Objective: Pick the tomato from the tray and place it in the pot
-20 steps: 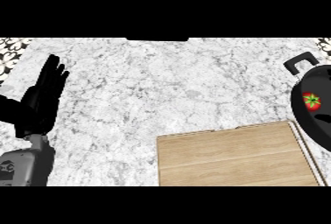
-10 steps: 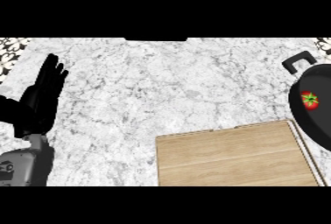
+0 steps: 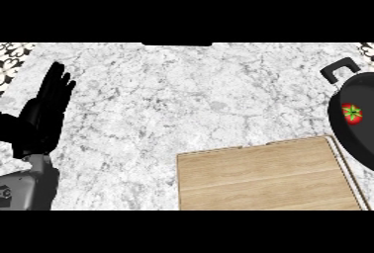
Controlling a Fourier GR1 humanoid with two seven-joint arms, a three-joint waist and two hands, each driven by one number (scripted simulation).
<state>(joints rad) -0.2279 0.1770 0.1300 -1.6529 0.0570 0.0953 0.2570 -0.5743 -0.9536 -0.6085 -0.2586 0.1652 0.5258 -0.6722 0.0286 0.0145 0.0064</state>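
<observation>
A red tomato (image 3: 352, 113) with a green stem lies inside the black pot (image 3: 359, 143) at the right edge of the head view. The pot's loop handle (image 3: 340, 68) points up and back. A light wooden tray (image 3: 266, 174) sits at the lower middle right, its top bare, its right end touching or tucked under the pot's rim. My left hand (image 3: 40, 121) rests open at the far left, fingers straight and pointing up, far from tray and pot. My right hand does not show.
White and grey marble counter (image 3: 182, 99) fills the view. A patterned wall edge (image 3: 15, 52) shows at the top left corner, and a dark object (image 3: 177, 44) pokes in at the top middle.
</observation>
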